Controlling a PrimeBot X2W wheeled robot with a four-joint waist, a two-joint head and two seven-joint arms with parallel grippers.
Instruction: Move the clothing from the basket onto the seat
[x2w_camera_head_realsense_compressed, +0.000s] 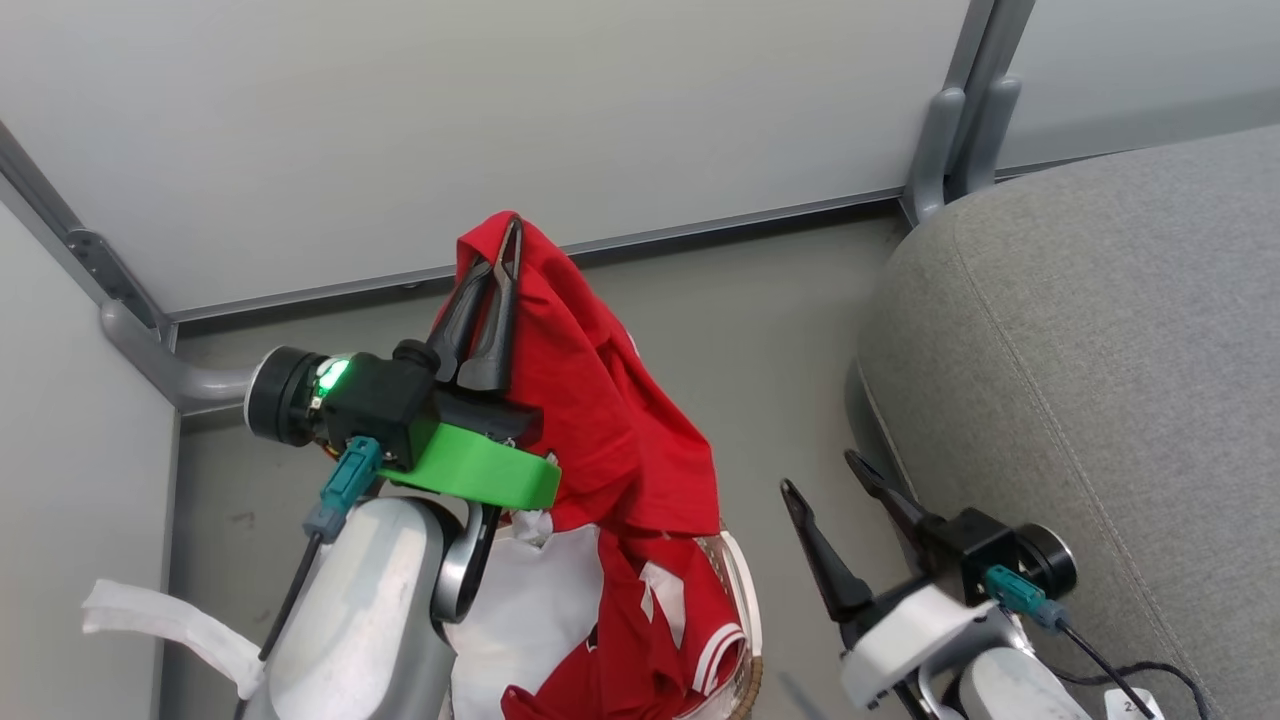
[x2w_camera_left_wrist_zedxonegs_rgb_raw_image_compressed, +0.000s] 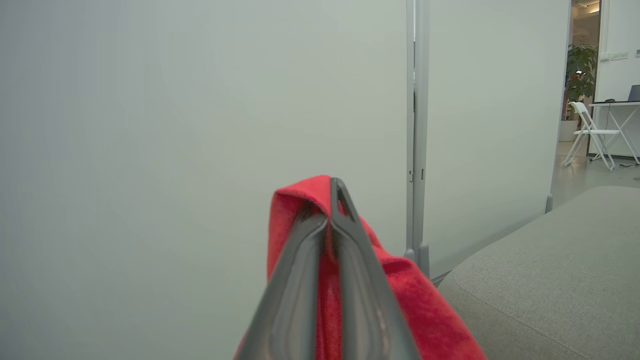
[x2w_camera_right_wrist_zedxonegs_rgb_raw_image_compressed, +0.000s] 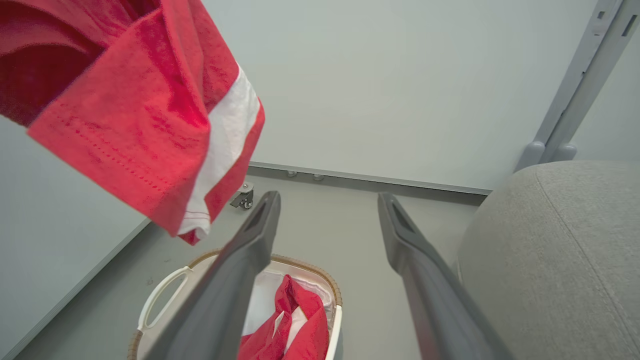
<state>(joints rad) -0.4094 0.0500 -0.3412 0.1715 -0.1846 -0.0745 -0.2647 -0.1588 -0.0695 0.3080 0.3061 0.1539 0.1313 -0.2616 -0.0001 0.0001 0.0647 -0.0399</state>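
I've got the left gripper (x2w_camera_head_realsense_compressed: 508, 240) clamped on the red jersey (x2w_camera_head_realsense_compressed: 610, 420), which hangs from its tips above the basket (x2w_camera_head_realsense_compressed: 748, 610). The right gripper (x2w_camera_head_realsense_compressed: 820, 472) gapes empty beside the grey seat (x2w_camera_head_realsense_compressed: 1100, 350).

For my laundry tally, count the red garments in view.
2: one red garment hangs from the left end effector; a second garment lies in the basket. More may hide underneath.

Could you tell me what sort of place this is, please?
Probably a partitioned test corner in an office or lab: pale partition panels, a grey sofa seat, and a white folding chair by a desk beyond.
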